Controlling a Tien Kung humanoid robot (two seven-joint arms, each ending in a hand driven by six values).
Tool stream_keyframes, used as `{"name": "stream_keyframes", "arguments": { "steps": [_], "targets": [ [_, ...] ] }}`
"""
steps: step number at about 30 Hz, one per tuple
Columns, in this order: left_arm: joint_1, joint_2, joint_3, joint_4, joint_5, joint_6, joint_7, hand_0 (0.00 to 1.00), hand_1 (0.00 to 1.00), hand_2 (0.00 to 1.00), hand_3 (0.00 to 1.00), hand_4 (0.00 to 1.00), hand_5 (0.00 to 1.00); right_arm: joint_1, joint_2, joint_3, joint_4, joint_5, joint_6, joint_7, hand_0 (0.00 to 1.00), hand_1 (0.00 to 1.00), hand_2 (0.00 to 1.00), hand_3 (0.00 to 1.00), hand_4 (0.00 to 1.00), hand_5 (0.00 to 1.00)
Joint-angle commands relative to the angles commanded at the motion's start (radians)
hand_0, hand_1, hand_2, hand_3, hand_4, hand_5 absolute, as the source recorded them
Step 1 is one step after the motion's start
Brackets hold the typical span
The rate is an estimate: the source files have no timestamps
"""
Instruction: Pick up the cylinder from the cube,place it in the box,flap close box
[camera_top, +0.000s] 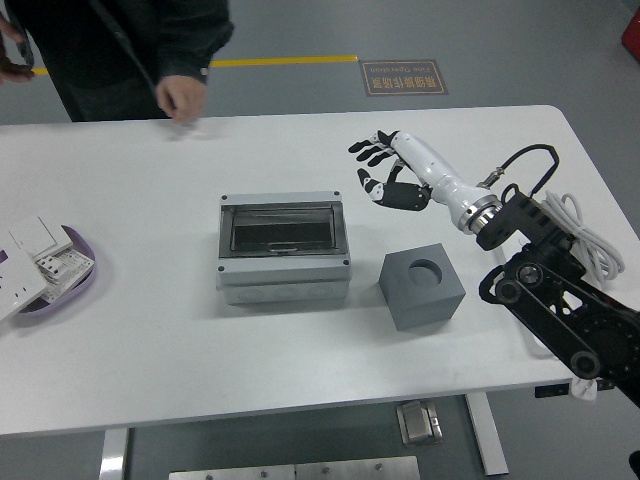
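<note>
My right hand (385, 170) hangs over the table right of the box (283, 247), fingers loosely spread, holding nothing. Left arm not in view. The cube (423, 288) sits just right of the box, its round socket empty, so I judge the cylinder is out. The flap (281, 227) lies flat over the box; through its dark window I can't make out the cylinder. Task looks essentially done. At the far left corner a person's hand (181, 97) hangs clear of everything.
</note>
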Motion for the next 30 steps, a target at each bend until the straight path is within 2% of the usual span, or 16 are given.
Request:
{"name": "stream_keyframes", "arguments": {
  "steps": [5, 9, 10, 15, 16, 21, 22, 30],
  "targets": [
    [0.001, 0.000, -0.002, 0.000, -0.001, 0.002, 0.003, 0.605, 0.582, 0.557, 0.600, 0.661, 0.293, -0.110, 0.041, 0.167, -0.004, 0.102, -0.039, 0.108, 0.435, 0.612, 0.643, 0.680, 0.526, 0.215],
    [0.008, 0.001, 0.000, 0.000, -0.009, 0.006, 0.005, 0.605, 0.582, 0.557, 0.600, 0.661, 0.293, -0.181, 0.089, 0.302, -0.047, 0.208, -0.041, 0.205, 0.435, 0.612, 0.643, 0.680, 0.526, 0.215],
    [0.009, 0.001, -0.003, 0.000, -0.007, 0.007, 0.008, 0.605, 0.583, 0.557, 0.599, 0.661, 0.294, -0.185, 0.099, 0.333, -0.069, 0.237, -0.032, 0.229, 0.529, 0.606, 0.631, 0.672, 0.551, 0.222],
    [0.007, 0.007, -0.015, 0.000, 0.003, 0.007, 0.013, 0.605, 0.583, 0.557, 0.599, 0.661, 0.294, -0.172, 0.115, 0.459, -0.168, 0.368, 0.008, 0.328, 0.529, 0.606, 0.631, 0.672, 0.551, 0.222],
    [0.006, 0.009, -0.017, 0.000, 0.005, 0.007, 0.013, 0.605, 0.582, 0.557, 0.599, 0.662, 0.294, -0.168, 0.116, 0.482, -0.186, 0.392, 0.017, 0.340, 0.594, 0.604, 0.616, 0.657, 0.600, 0.213],
    [0.003, 0.014, -0.021, 0.000, 0.011, 0.005, 0.013, 0.605, 0.582, 0.557, 0.599, 0.662, 0.294, -0.167, 0.125, 0.569, -0.209, 0.484, 0.043, 0.358, 0.594, 0.604, 0.616, 0.657, 0.600, 0.213],
    [0.004, 0.014, -0.021, 0.000, 0.011, 0.005, 0.013, 0.604, 0.582, 0.557, 0.599, 0.662, 0.294, -0.169, 0.126, 0.576, -0.207, 0.489, 0.045, 0.358, 0.630, 0.606, 0.614, 0.644, 0.641, 0.218],
    [0.015, 0.007, -0.031, 0.000, 0.017, 0.006, 0.022, 0.605, 0.582, 0.556, 0.598, 0.662, 0.292, -0.186, 0.136, 0.600, -0.177, 0.497, 0.053, 0.356, 0.644, 0.608, 0.614, 0.640, 0.667, 0.225]
  ]
}}
